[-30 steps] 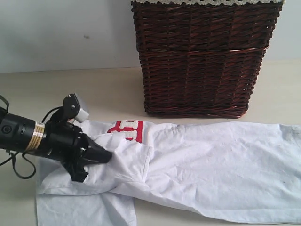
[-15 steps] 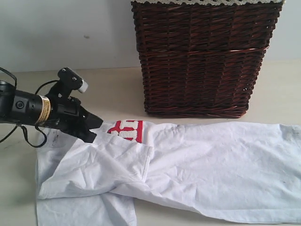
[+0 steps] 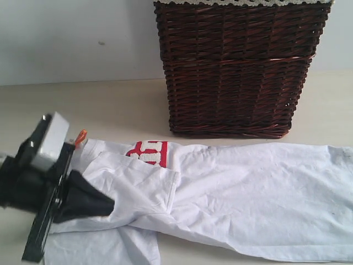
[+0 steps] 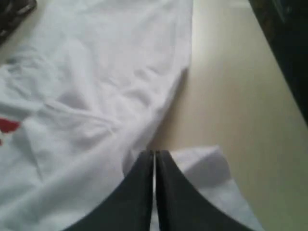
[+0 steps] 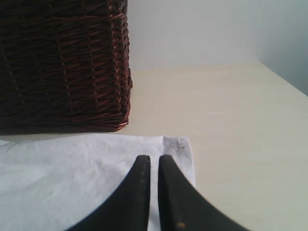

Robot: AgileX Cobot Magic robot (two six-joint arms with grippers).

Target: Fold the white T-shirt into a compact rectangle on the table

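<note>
White T-shirt [image 3: 248, 193] lies stretched along bench [image 3: 110, 105] before wicker basket [image 3: 237, 66]: one flap turned in beside red patch [image 3: 148, 153], long body unfolded, most folding left. My left fingers [image 4: 137, 192] closed at flap edge, right fingers [image 5: 137, 192] closed near far corner, no cloth visibly held.

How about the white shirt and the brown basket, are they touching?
Apart. The right wrist view shows a thin strip of bare table between the basket and the white T-shirt.

Our exterior cam sits low, facing the dark brown wicker basket [image 3: 237, 72] across the cream desk [image 3: 110, 105]; wrist cams close over the white cotton T-shirt [image 4: 96, 72], which all share.
</note>
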